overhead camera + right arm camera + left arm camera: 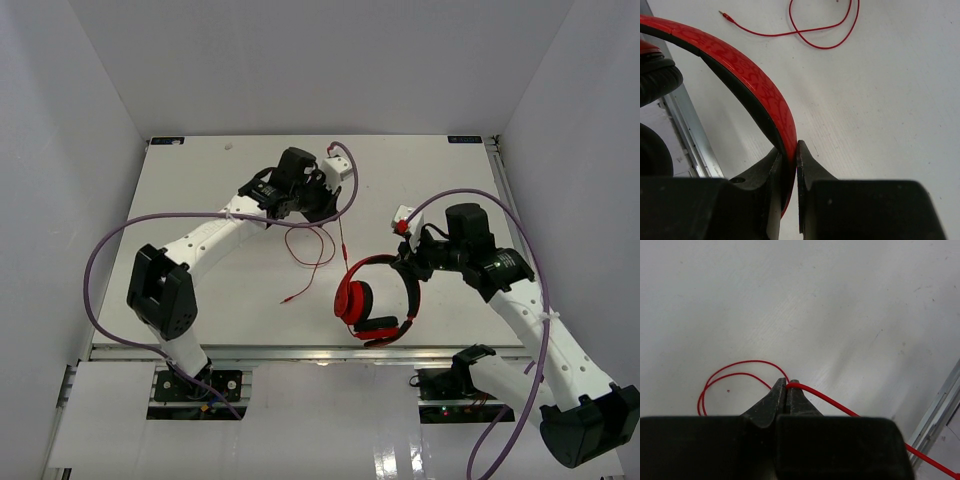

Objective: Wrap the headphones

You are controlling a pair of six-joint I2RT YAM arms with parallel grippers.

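Red cord pinched, left tool fully closed

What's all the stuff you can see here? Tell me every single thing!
headphones: one, red with black padding, at the near edge of the table, right of the middle
cord: one, thin and red, looped on the middle of the table
plug: one, red, lying on the table at the cord's loose end
table: one, white, under everything
cables: two, purple, one looping along each arm
left arm: one, white and black, reaching to the table's middle
right arm: one, white and black, reaching to the headphones
left gripper: one, black, shut on the cord
right gripper: one, black, shut on the headphones' band
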